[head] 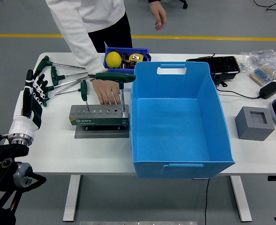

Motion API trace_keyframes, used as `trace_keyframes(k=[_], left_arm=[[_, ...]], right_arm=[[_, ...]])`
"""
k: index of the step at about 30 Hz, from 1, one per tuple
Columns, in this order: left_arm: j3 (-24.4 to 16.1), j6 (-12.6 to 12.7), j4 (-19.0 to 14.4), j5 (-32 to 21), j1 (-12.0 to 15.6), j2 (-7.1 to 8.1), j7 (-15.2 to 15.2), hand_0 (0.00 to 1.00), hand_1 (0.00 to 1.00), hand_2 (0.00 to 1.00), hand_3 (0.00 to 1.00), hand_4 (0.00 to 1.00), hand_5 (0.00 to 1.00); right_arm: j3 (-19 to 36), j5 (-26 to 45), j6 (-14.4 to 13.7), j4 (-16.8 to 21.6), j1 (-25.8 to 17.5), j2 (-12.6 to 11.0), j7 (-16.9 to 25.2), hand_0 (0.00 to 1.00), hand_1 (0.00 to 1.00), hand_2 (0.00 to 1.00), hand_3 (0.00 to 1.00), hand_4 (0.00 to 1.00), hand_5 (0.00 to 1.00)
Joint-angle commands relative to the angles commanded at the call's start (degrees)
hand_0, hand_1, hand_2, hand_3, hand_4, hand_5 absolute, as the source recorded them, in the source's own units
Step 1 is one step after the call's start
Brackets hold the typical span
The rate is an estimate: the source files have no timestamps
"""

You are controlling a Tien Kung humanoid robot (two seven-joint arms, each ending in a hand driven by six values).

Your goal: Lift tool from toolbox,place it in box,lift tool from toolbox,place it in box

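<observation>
Grey tool stand (pixel 99 116) on a dark base plate (pixel 101 131), left of centre on the white table (pixel 58 150). Two green T-handle keys stand upright in it: a large one (pixel 116 77) at the right end, its handle lying crosswise above the stand, and a small one (pixel 84 90) near the left end. The holes between them show empty.

Just right of the stand, touching or nearly so, sits the large blue box (pixel 177 123) — open-topped, nothing inside, a handle slot in its far wall.

A person's hand (pixel 107 91) reaches down from the far side in a white sleeve (pixel 81 35) and rests, fingers down, just behind the stand and under the large key's handle; whether it touches the key cannot be told. The person's other hand (pixel 160 16) hangs free at the top edge.

Four more green-handled keys (pixel 58 75) lie flat on the table behind and left of the stand, shafts pointing right.

Left hand (pixel 34 96) of the robot: at the table's left edge, well apart from the stand, fingers straight and spread, holding nothing.

Surroundings — a small blue bin (pixel 110 51) with a yellow ball (pixel 113 59) behind the box; a black tray (pixel 215 65) and a black adapter (pixel 269 89) with a cable at the far right; a grey block (pixel 254 123) with a square recess to the right of the box.
</observation>
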Motion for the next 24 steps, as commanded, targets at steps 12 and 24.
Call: trace_keyframes(k=[12,24], left_arm=[[-0.18,0.44,-0.07,-0.33,-0.05,-0.02,-0.48,0.998,0.998,0.998,0.998,0.998,0.998],[-0.18,3.41,-2.07,7.11,-1.89,2.28,-0.34,0.998,0.998,0.998,0.998,0.998,0.998]], right_arm=[[0.02,-0.08,0.0,0.0,0.03,0.02,0.01,0.912,0.802,0.802,0.826,0.998,0.854],[0.01,0.05,0.0,0.0,-0.05,-0.01,0.01,0.913,0.802,0.802,0.825,0.998,0.854]])
